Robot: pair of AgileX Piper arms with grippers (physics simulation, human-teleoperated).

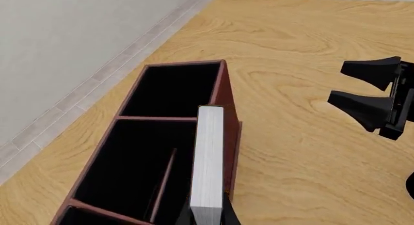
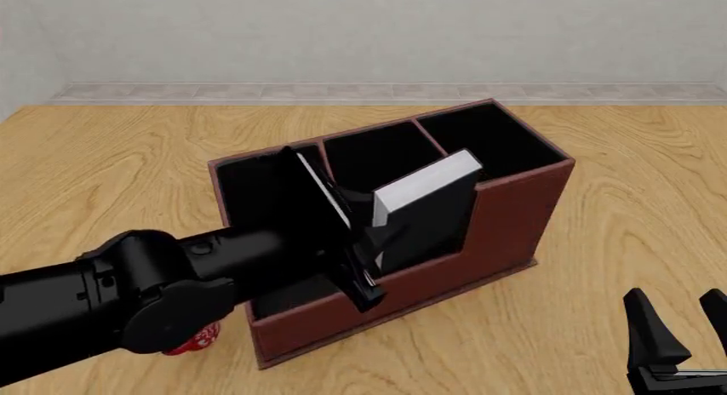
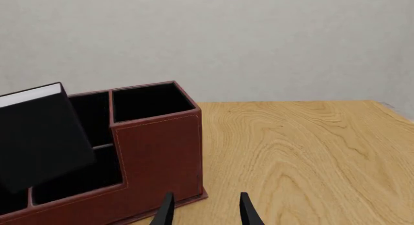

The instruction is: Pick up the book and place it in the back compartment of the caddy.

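My left gripper [image 2: 375, 246] is shut on the black book [image 2: 430, 209] and holds it tilted over the reddish-brown caddy [image 2: 517, 216]. The book's lowest corner hangs just above the low-walled cell [image 3: 77, 179] on the caddy's near side. In the left wrist view the book's white page edges [image 1: 208, 162] stand between my fingers, beside the caddy's near wall [image 1: 226, 96]. In the right wrist view the book's black cover [image 3: 42, 137] shows above the caddy [image 3: 162, 152]. My right gripper [image 2: 679, 327] is open and empty, low at the near right, apart from the caddy; it also shows in its own view [image 3: 203, 210].
A red-and-white mug [image 2: 196, 340] sits on the table under my left arm, left of the caddy, mostly hidden. The tall end cell [image 2: 489, 135] rises to the right of the book. The right gripper [image 1: 372, 96] appears in the left wrist view. A wall runs behind the table.
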